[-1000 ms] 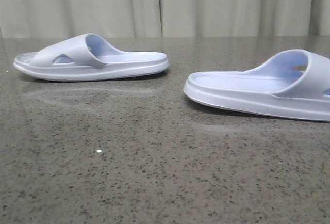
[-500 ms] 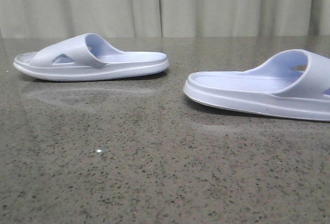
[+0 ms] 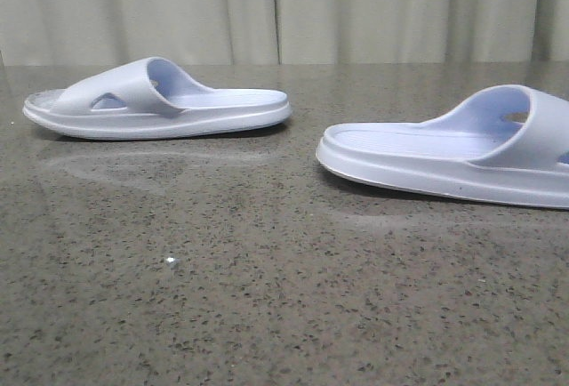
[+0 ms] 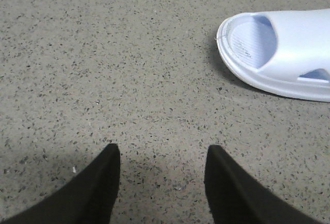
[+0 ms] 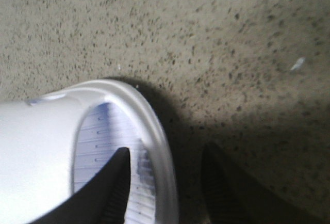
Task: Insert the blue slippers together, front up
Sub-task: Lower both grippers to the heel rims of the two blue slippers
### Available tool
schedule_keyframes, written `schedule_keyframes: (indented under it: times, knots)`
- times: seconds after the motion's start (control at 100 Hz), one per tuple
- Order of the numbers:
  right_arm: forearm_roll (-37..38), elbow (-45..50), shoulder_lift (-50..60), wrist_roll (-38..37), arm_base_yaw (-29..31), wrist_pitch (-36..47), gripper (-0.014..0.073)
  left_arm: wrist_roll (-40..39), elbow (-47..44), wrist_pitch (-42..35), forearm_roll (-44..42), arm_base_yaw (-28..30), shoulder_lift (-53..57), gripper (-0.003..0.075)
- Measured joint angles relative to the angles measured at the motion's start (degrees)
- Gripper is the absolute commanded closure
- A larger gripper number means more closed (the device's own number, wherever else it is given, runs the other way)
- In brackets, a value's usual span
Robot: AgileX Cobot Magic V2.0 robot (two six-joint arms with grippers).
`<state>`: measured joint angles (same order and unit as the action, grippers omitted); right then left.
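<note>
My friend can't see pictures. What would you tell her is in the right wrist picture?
One blue slipper lies on a speckled grey table, seen from close above. The right hand is open, with one dark finger over the slipper's ribbed footbed and the other over the table, so the slipper's rim sits between them.

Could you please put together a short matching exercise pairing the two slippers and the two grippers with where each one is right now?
Things:
1. left slipper
2. right slipper
3. left gripper
4. right gripper

Places:
A. open over bare table
B. cut off by the front view's right edge
C. astride a slipper's rim
D. farther back, whole in the front view

Pairs: 1-D, 2-B, 3-A, 4-C
</note>
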<state>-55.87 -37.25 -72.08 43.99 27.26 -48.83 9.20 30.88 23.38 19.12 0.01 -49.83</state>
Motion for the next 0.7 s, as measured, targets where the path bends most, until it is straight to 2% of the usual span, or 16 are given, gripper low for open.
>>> schedule_keyframes:
  times: [0.13,0.18,0.39,0.7]
  knots:
    - [-2.14,-0.38,-1.79,1.82,0.0,-1.59,0.0331,0.0,0.37,0.14,0.59,0.0,-1.77,0.0389]
    - [-2.66,-0.38,-2.14,2.44,0.07,-2.07,0.0361,0.0,0.37,0.14,0.95,0.0,-2.61,0.0389]
    - [-2.76,-0.38,-2.49,3.07,0.07,-3.19,0.0695,2.55,1.44,0.4,4.04,0.0,-5.8,0.0389]
    - [-2.91,-0.38,-2.49,3.07,0.07,-3.82,0.0701,14.65,9.38,3.01,15.66,0.0,-15.21,0.0389]
